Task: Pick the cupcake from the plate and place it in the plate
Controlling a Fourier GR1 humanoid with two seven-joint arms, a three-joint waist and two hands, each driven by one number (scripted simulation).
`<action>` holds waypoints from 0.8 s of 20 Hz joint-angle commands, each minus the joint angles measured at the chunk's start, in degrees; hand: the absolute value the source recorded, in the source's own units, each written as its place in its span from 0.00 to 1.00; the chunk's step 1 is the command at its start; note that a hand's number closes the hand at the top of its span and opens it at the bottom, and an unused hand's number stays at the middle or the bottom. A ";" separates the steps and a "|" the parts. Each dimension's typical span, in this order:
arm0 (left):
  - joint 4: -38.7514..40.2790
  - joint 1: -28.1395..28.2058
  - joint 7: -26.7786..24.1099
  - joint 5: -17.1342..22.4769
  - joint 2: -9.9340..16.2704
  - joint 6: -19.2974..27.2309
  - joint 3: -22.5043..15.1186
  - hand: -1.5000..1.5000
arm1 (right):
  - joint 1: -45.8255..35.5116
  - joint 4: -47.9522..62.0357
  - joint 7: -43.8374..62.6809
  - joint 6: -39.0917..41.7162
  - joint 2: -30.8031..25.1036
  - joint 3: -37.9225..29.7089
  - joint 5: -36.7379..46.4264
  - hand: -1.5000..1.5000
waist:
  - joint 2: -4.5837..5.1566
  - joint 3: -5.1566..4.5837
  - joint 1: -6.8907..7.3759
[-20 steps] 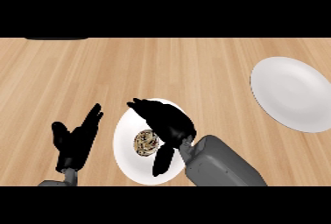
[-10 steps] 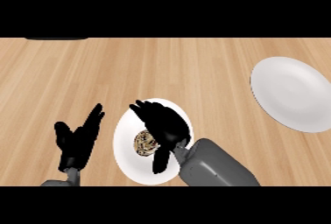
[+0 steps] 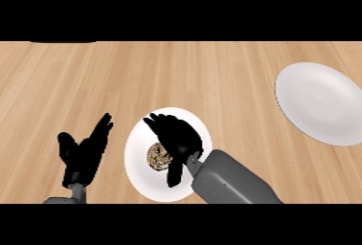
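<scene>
cupcake [image 3: 160, 157]: on near plate [image 3: 141, 143]
right hand [image 3: 179, 139]: fingers spread above cupcake, holding nothing
left hand [image 3: 83, 152]: resting, fingers straight
far plate [image 3: 320, 103]: right

No text, label, brand, number or sign can be read anywhere in view.

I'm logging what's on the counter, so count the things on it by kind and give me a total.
Plates: 2, one under the right hand, one at the far right
Cupcakes: 1
Total: 3
</scene>
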 commanded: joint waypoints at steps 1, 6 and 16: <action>1.49 -1.15 2.90 0.43 0.02 -1.22 0.66 0.50 | -1.57 3.09 0.81 -1.74 0.03 3.00 -2.61 0.00 | 0.25 -0.31 0.03; 0.68 4.88 -2.03 -0.51 -0.79 -2.51 -1.17 0.50 | -3.87 6.84 -5.29 -0.03 0.03 6.23 0.33 1.00 | 0.28 -0.31 0.38; 0.42 1.85 1.07 -1.88 -2.51 -0.53 -0.25 0.50 | -3.88 4.72 -8.12 -7.68 0.03 3.65 6.70 1.00 | 0.18 -0.30 -0.39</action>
